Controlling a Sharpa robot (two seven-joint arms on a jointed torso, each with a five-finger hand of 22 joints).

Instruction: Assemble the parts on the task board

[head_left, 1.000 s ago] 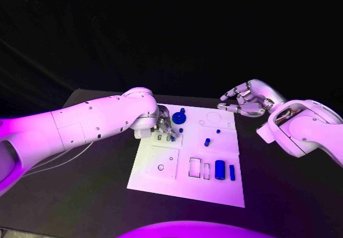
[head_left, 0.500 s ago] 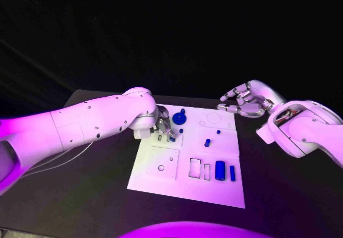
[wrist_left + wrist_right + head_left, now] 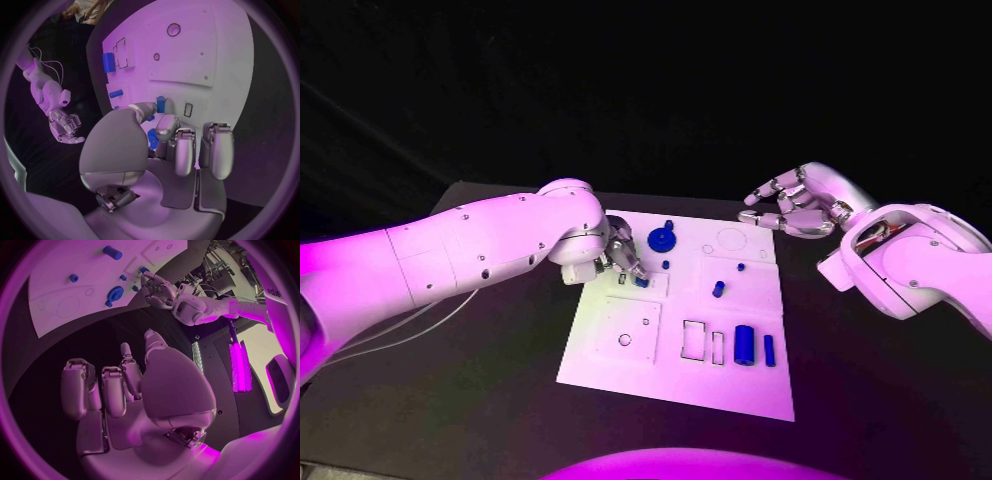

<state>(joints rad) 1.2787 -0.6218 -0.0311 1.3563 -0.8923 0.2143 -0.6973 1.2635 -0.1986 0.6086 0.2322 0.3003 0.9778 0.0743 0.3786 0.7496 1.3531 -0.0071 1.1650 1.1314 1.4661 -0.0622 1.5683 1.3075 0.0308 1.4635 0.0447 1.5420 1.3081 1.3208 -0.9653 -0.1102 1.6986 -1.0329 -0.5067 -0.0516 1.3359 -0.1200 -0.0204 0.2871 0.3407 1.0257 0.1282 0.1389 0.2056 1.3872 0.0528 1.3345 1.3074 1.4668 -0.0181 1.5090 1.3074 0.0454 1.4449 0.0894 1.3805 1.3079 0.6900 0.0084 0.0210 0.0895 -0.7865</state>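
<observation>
The white task board lies in the middle of the black table. My left hand is low over its far left part. There, thumb and a fingertip pinch a small blue part that stands upright beside a narrow slot. The same part shows just below the fingers in the head view. A blue gear sits close by on the far side. My right hand hovers off the board's far right corner with its fingers curled in and nothing in them.
A blue peg stands mid-board. A thick blue cylinder and a thin blue bar lie near the right edge, beside two rectangular recesses. Bare black table surrounds the board.
My left arm has swung a little to the left while its hand stays at the small blue part. The right hand has not moved.
</observation>
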